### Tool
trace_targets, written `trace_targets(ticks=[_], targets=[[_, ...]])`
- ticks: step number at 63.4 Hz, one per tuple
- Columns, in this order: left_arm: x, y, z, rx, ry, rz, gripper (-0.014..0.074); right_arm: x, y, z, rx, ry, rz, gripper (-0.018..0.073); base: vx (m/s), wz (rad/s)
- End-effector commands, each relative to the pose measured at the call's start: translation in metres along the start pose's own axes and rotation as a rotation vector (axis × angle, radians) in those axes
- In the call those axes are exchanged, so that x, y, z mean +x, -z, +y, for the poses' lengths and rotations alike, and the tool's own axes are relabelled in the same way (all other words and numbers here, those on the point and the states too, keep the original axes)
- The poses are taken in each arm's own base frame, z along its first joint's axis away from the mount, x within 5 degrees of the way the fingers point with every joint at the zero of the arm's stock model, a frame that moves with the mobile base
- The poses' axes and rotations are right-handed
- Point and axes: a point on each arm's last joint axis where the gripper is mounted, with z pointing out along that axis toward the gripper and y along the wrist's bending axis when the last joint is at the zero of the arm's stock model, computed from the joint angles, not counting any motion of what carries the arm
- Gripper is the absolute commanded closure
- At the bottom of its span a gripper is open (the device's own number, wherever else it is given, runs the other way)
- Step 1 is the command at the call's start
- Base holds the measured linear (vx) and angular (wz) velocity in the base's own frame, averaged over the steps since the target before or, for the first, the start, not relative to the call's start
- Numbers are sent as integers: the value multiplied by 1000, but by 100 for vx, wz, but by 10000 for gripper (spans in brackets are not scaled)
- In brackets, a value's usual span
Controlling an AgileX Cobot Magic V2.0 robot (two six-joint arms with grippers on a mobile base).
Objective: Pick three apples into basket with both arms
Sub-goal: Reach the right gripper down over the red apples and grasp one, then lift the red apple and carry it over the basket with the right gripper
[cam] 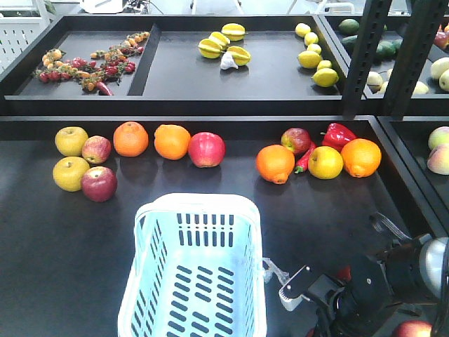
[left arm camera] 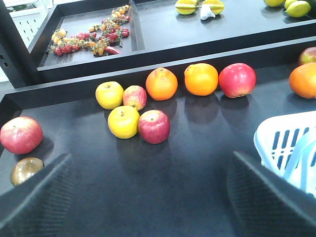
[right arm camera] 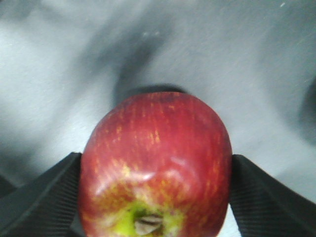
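My right end effector [right arm camera: 155, 170] is clamped on a red apple [right arm camera: 155, 148], squeezing it from both sides over the dark counter [right arm camera: 247, 59]; I cannot tell whether the apple rests on it. My left end effector [left arm camera: 152, 165] is spread wide and grips nothing. Just ahead of it a dark red apple [left arm camera: 154, 126] touches a yellow apple [left arm camera: 123, 121]. To its right stands the basket [left arm camera: 286, 122]; the front view shows its slotted floor bare.

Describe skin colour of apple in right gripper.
Apple: dark red with yellow streaks, greenish at the near end. Clearest in right wrist view.
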Motion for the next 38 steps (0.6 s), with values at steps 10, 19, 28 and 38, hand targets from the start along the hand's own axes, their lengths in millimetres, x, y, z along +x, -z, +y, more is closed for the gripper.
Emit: trace_targets(ticks=[10, 19, 28, 38], targets=[[-13, 3, 1, -7, 6, -85, 4, -2, 30, 4, -6, -31, -58, 303, 0, 0], [-13, 3, 1, -7, 6, -85, 4, 3, 60, 10, -3, -27, -119, 303, 0, 0], [-13, 3, 1, -7, 6, -85, 4, 14, 92, 19, -3, -28, -184, 303, 0, 0], [-13, 3, 1, -7, 6, -85, 4, 30, 131, 32, -15, -33, -322, 303, 0, 0]])
